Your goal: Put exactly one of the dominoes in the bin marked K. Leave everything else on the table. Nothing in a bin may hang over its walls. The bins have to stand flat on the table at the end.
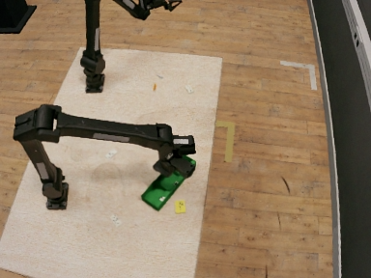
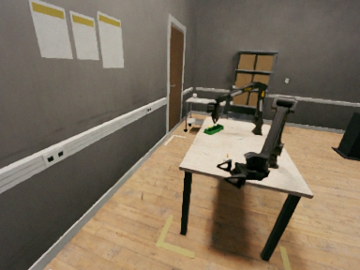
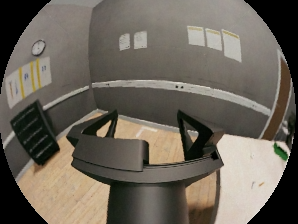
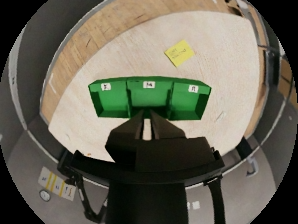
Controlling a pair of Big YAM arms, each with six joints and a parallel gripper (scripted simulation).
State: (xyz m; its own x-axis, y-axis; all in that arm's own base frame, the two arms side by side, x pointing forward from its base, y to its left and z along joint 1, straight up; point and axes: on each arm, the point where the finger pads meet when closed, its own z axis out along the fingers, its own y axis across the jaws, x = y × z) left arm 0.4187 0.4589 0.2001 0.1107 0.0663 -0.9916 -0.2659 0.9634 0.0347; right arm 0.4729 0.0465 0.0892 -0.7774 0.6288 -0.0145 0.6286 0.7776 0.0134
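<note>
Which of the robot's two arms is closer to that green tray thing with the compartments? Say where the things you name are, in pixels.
The right one: its gripper (image 4: 147, 120) is right over the green tray (image 1: 156, 199) (image 2: 214, 129) (image 4: 149, 95); the left gripper (image 2: 225, 172) (image 3: 147, 112) is off beyond the table's far end.
</note>
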